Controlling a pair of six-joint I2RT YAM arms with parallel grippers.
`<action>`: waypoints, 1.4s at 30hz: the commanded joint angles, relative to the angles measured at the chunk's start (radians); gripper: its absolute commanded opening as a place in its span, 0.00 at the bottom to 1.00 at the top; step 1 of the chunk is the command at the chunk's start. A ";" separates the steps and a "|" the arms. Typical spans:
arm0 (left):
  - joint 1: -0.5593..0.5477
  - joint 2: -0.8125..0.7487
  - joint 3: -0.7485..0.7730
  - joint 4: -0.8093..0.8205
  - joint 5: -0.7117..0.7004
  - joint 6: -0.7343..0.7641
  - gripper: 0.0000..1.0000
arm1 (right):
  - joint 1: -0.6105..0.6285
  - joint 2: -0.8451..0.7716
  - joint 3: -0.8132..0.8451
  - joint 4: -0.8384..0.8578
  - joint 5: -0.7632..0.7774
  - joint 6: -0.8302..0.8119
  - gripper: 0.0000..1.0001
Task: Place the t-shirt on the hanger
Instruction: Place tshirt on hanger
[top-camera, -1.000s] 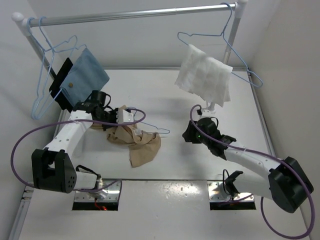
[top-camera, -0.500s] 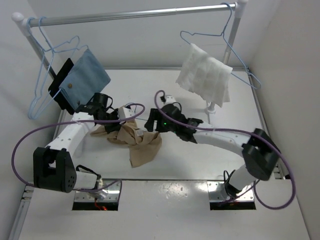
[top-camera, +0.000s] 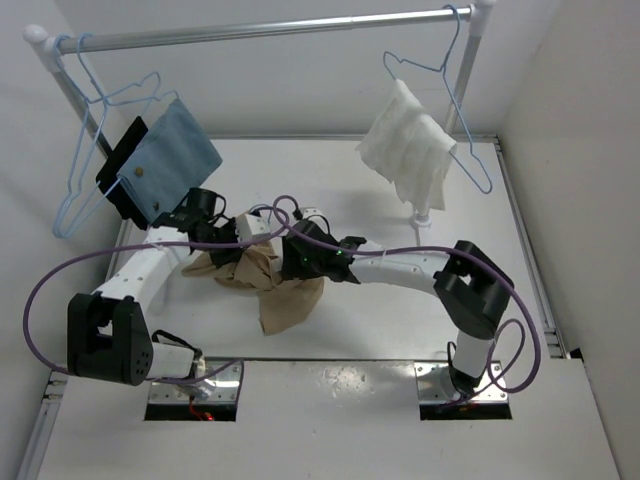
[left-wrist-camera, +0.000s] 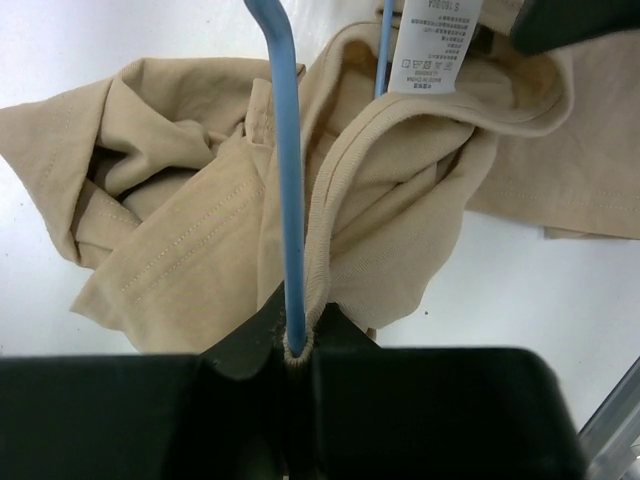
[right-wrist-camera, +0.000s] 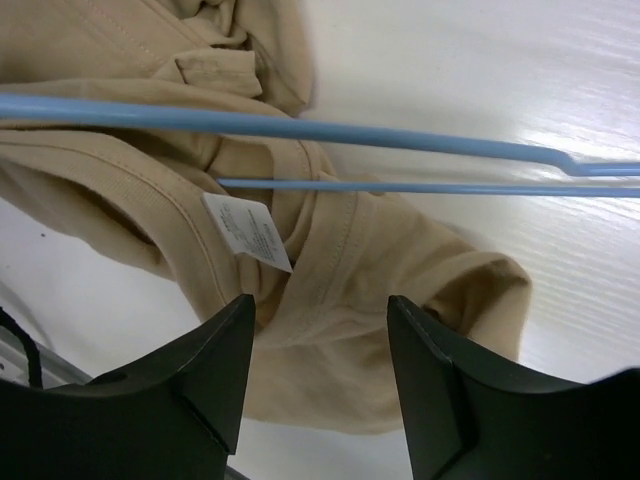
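Right hand (right-wrist-camera: 318, 325) has swung in, open above the t-shirt (right-wrist-camera: 340, 250) and hanger (right-wrist-camera: 300, 125); left hand (left-wrist-camera: 296, 345) clamps both.

A silver metal rail (top-camera: 270, 30) runs across the far side of the white desk (top-camera: 400, 320). A slanted post carries it at the left and a white post (top-camera: 467, 45) at the right. Near the right end hangs a pale-blue wire hanger (top-camera: 415, 67) with a white towel-like cloth (top-camera: 410, 150) draped over it, its folds falling toward the desk. At the left end hang more pale-blue wire hangers (top-camera: 78, 170). One appears to carry a blue denim-like cloth (top-camera: 175, 160), with a flat black piece (top-camera: 120, 165) just to its left. Plain white walls stand at the far side and at both the left and right sides.
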 joint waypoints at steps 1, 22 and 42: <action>-0.010 -0.018 -0.003 0.032 0.014 -0.023 0.00 | 0.013 0.066 0.068 -0.008 -0.027 -0.021 0.56; -0.010 -0.057 0.006 0.012 0.024 0.018 0.00 | -0.036 -0.033 -0.129 -0.086 0.111 0.027 0.00; 0.080 -0.101 -0.015 -0.265 0.149 0.426 0.00 | -0.317 -0.423 -0.571 -0.070 0.220 0.137 0.00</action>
